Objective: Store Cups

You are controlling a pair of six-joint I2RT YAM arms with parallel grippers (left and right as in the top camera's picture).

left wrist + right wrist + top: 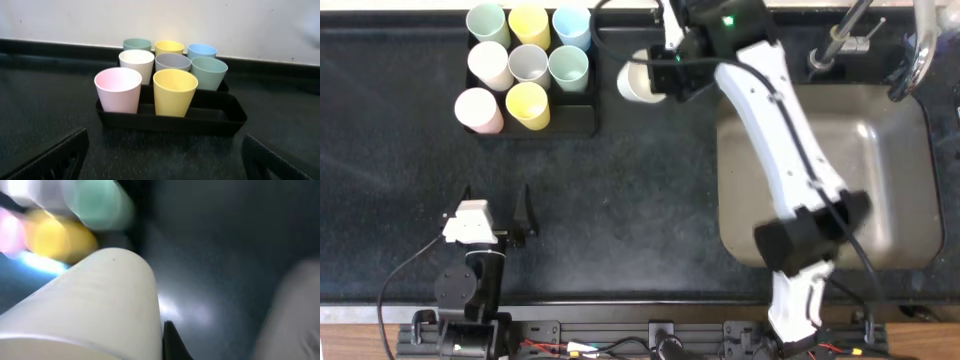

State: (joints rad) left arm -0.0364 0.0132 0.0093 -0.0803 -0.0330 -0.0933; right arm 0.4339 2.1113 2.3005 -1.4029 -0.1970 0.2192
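A black tray [578, 118] at the counter's back left holds several cups upright, among them a pink cup [479, 110] and a yellow cup [527, 105] in its near row. The slot [215, 112] to the right of that yellow cup is bare. My right gripper [662, 76] hangs right of the tray, shut on a white cup [636, 82]. That white cup [90, 310] lies tilted in the right wrist view, with one dark finger [172, 341] beside it. My left gripper [497, 202] stands open near the front, facing the tray [170, 122], with nothing between its fingers.
A steel sink [880, 150] takes up the right side, with a faucet [845, 40] behind it. The right arm crosses above the sink's left edge. Dark countertop [640, 200] lies open between the tray, the sink and the left gripper.
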